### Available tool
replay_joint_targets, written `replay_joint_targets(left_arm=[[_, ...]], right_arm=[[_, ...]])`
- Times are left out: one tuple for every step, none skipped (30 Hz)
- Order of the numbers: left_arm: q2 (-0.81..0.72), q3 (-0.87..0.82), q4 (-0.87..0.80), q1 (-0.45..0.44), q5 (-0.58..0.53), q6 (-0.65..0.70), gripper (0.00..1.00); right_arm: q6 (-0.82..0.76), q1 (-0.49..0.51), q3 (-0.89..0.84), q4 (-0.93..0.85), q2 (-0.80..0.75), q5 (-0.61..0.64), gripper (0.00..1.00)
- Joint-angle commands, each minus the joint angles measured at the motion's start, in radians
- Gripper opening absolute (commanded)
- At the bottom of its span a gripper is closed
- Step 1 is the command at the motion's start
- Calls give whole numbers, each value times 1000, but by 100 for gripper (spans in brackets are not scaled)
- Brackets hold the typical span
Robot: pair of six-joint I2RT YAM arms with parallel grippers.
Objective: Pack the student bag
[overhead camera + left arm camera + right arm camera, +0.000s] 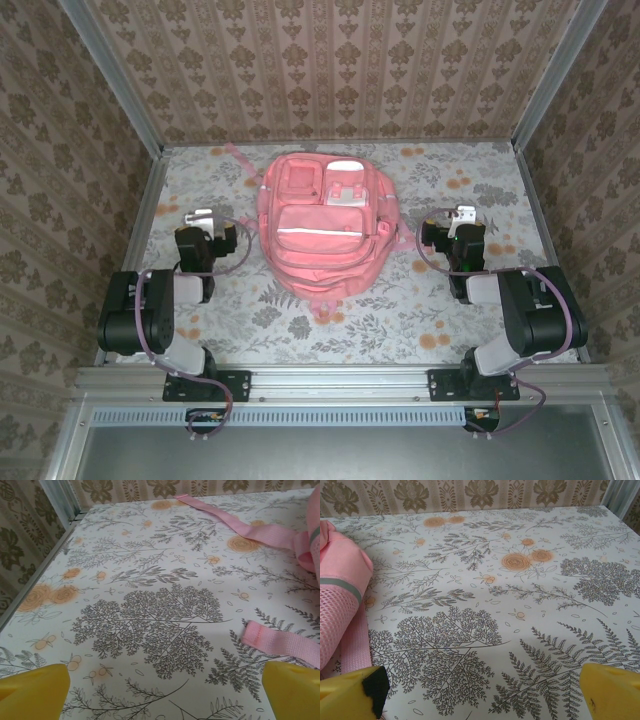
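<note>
The student bag (322, 226) is a large pink backpack lying flat in the middle of the table, front pockets up, with white patches and a pale strip. To its left my left gripper (203, 215) rests open over bare cloth, its yellow fingertips (35, 690) wide apart with nothing between them. A pink strap end (280, 645) lies near its right finger. On the bag's right, my right gripper (464, 214) also stands open and empty. The bag's mesh side (340, 605) shows at the left of the right wrist view.
A floral tablecloth (400, 300) covers the table. Patterned walls and metal frame posts (150, 190) enclose the left, back and right. A long pink strap (235, 525) trails from the bag towards the back left corner.
</note>
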Motion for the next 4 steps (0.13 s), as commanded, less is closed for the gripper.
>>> replay_joint_targets(left_arm=[[5, 23, -5, 7, 34, 19, 100], [5, 21, -3, 7, 34, 21, 100], [6, 21, -1, 7, 34, 21, 100], [6, 21, -1, 7, 34, 20, 100]], right_arm=[[0, 0, 19, 12, 10, -13, 100], [0, 0, 18, 13, 9, -13, 100], [0, -1, 15, 19, 7, -13, 100], [-3, 0, 7, 28, 6, -20, 99]])
